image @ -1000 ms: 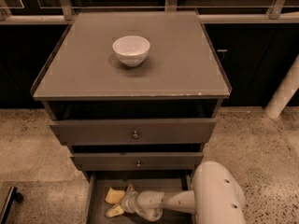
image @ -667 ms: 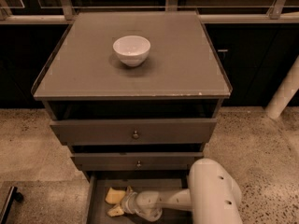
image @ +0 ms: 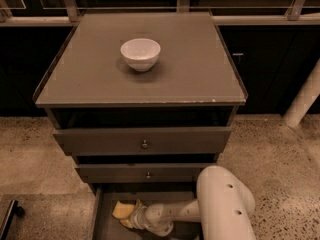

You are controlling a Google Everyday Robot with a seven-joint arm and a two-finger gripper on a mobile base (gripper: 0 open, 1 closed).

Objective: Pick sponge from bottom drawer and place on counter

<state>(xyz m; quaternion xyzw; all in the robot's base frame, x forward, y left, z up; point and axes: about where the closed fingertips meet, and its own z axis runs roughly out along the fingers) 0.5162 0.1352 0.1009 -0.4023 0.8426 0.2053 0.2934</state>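
The bottom drawer [image: 102, 229] is pulled open at the foot of the cabinet. My gripper [image: 129, 217] reaches into it from the right, low over the drawer floor. A small pale-yellow sponge [image: 121, 210] shows right at the gripper's tip, touching it; whether it is held is unclear. My thick cream arm link [image: 225, 204] covers the drawer's right edge. Above, the counter [image: 190, 69] is a flat grey top with a thin rim.
A white bowl [image: 140, 53] stands on the counter, left of centre towards the back. Two upper drawers with round knobs [image: 144, 144] are shut, the top one jutting out slightly. Speckled floor surrounds the cabinet; a pale post [image: 305, 99] stands at the right.
The thick arm link has shifted slightly to the left. The gripper stays in the bottom drawer at the sponge, almost where it was.
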